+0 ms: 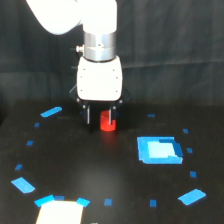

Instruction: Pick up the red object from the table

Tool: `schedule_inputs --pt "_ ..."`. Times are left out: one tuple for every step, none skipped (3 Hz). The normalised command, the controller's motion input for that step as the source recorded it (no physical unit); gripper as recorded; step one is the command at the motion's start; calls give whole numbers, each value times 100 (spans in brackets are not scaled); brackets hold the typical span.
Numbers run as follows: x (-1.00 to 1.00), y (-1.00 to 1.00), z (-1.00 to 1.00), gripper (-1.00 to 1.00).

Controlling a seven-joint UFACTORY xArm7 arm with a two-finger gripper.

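Now we see the red object standing upright on the black counter, behind the right-hand finger of our lowered jaws, which sit wide apart and do not grip it yet.

The white-bodied gripper with dark fingers is reaching down over the matte black table — its right-hand finger is in front of the small red-orange cylinder, with the bright blue square patch lying toward the exterior view's right.
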Motion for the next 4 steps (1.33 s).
schedule_inputs --pt "31 100 -56 88" --pt "34 100 -58 86" --pt "4 100 -44 100" --pt "-88 -94 100 -100"
